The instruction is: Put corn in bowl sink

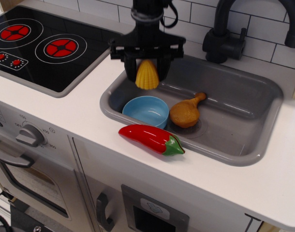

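A white toy kitchen counter lies before you, backed by white tiled wall, with a black stovetop at the left and the grey sink set in at the right. Your gripper hangs over the sink's rear left corner, its black fingers closed on either side of the yellow corn, which is held clear of the basin with its rounded end pointing down. The light blue bowl sits on the sink floor against the front left wall, just below and slightly in front of the corn, apart from it. Beside the bowl, to its right, rests an orange-brown drumstick near the drain. A red chili pepper lies on the counter along the sink's front rim. A black faucet stands behind the basin.
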`<action>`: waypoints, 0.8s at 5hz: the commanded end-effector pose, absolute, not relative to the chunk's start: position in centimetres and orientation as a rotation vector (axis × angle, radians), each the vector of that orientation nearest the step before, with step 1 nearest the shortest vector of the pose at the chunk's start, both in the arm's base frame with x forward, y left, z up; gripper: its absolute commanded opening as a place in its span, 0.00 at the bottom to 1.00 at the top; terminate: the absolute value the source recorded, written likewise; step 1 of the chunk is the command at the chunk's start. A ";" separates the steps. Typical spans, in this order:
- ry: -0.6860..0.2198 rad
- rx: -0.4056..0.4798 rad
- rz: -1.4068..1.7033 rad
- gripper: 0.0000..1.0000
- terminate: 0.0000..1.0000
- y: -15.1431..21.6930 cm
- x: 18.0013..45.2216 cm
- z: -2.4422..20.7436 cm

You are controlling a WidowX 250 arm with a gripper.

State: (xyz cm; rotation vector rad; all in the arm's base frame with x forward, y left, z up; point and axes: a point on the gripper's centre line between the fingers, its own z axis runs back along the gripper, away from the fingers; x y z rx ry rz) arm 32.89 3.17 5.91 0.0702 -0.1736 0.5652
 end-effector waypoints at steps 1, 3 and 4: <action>-0.222 0.106 0.561 0.00 0.00 4.8 32.5 4.9; -0.222 0.119 0.574 0.00 0.00 4.9 32.6 3.2; -0.222 0.118 0.588 0.00 0.00 5.0 32.7 3.0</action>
